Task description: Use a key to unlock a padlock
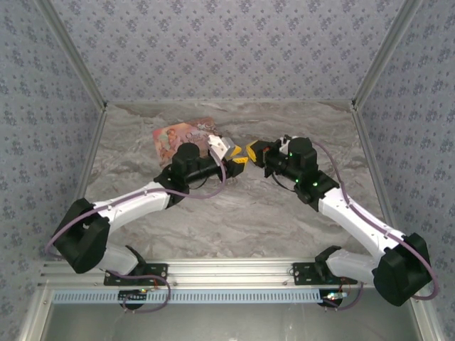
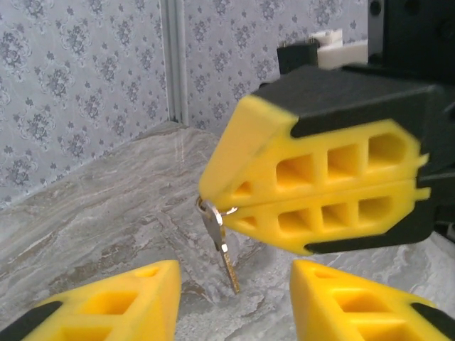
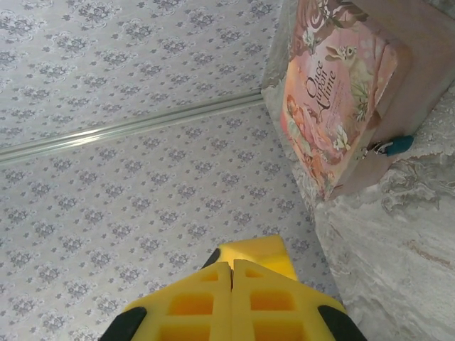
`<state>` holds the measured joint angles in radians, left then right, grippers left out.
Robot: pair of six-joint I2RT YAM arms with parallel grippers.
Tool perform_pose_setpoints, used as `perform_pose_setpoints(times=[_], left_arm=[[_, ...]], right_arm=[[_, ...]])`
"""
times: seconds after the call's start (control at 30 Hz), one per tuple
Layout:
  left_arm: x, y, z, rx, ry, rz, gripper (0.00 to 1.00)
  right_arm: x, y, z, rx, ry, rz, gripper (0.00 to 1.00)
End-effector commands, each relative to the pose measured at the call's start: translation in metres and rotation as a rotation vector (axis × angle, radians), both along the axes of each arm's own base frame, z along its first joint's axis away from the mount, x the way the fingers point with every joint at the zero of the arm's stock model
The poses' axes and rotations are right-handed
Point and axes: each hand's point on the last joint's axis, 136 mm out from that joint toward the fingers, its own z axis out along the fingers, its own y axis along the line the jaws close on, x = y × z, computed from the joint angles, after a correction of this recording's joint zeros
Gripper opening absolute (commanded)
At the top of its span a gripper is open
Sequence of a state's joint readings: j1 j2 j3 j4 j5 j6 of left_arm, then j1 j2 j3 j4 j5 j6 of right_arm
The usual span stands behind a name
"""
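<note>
Top external view: the pink box (image 1: 181, 135) lies slightly left of centre on the tabletop (image 1: 234, 213). The blue padlock (image 3: 397, 145) rests just beside its edge. The left claw (image 2: 234, 298) is spread. Facing it, the right claw (image 3: 232, 268) is pressed together, pinching the key (image 2: 219, 238), which dangles from its tips.

The left arm (image 1: 135, 202) and right arm (image 1: 355, 220) stretch forward and angle inward, so their wrists come nearly tip to tip. The left gripper (image 2: 234, 291) has its fingers set well apart. The right gripper (image 2: 207, 193) presses its fingers flat together, seemingly pinching the key (image 2: 217, 234) by its ring at the very tips — the contact is blurred.
</note>
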<state>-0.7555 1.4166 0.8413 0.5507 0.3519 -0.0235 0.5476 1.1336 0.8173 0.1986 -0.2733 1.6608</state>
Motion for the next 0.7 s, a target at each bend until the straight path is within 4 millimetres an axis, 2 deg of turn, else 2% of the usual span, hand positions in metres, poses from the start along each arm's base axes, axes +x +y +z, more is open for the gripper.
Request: perform_pose_setpoints(times=[0.0, 0.1, 0.33, 0.6, 0.67], left_arm=[[0.0, -0.008, 0.018, -0.026, -0.047, -0.025, 0.37], [0.0, -0.008, 0.018, -0.025, -0.047, -0.026, 0.3], [0.0, -0.008, 0.021, -0.024, -0.055, -0.026, 0.24], [0.0, -0.005, 0.018, -0.008, -0.059, -0.014, 0.0], [-0.001, -0.003, 0.018, 0.001, -0.063, -0.013, 0.0]], right_arm=[[-0.002, -0.001, 0.017, 0.027, -0.018, -0.018, 0.0], [-0.003, 0.0, 0.016, 0.025, -0.015, -0.014, 0.0], [-0.003, 0.001, 0.011, 0.014, -0.002, -0.011, 0.0], [-0.006, 0.005, 0.008, 0.0, 0.002, 0.002, 0.0], [-0.007, 0.005, 0.005, -0.013, 0.005, 0.006, 0.0]])
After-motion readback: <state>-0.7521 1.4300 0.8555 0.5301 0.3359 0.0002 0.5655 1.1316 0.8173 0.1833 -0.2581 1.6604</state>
